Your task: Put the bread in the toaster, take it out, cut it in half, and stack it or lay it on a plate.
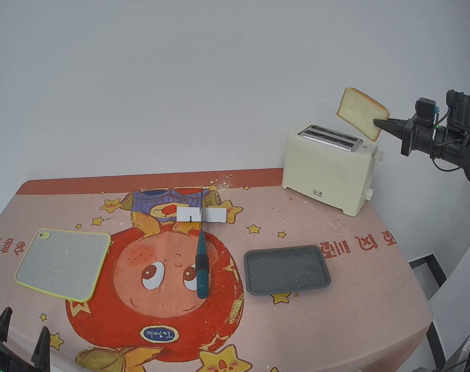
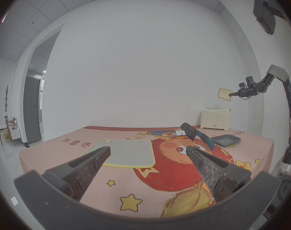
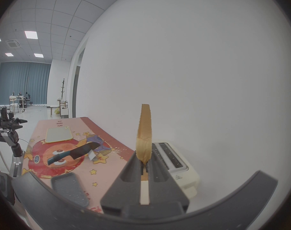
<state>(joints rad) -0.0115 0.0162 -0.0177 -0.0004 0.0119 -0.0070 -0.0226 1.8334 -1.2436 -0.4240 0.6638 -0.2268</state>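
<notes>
Head view: right end effector (image 1: pixel 382 124) pinching one corner of the bread (image 1: pixel 361 112). Slice tilted, in the air above the toaster (image 1: pixel 328 174), not touching it. Both toaster slots look empty. Toaster sits at far right of the tabletop (image 1: pixel 359 306), by the wall. Knife (image 1: pixel 202 264) at mid tabletop, teal handle toward the robot, blade end at a white stand (image 1: pixel 201 214). Dark grey plate (image 1: pixel 286 269), rectangular, just right of the knife, crumbs (image 1: pixel 297 258) on it. Cutting board (image 1: pixel 63 263), grey with a yellow-green rim, at the left, well apart from the knife. Left end effector (image 1: pixel 20 334) low at the near-left edge, fingers spread, nothing in it.

Left wrist view: left end effector (image 2: pixel 148 149) spread wide and holding nothing, above the near tabletop edge. Cutting board (image 2: pixel 126 152) just beyond it. Knife (image 2: pixel 196 133) propped with blade raised, plate (image 2: pixel 226 140) near it, toaster (image 2: pixel 215 119) behind. Bread (image 2: pixel 224 94) held up above the toaster by the right end effector (image 2: pixel 233 94).

Right wrist view: right end effector (image 3: pixel 144 163) pressed together on the lower edge of the bread (image 3: pixel 144 131), slice seen edge-on and upright between the fingers. Toaster (image 3: pixel 174 166) below and just beyond, slots open to view. Knife (image 3: pixel 71 152), plate (image 3: pixel 70 189) and cutting board (image 3: pixel 58 134) lie farther off on the tabletop.
</notes>
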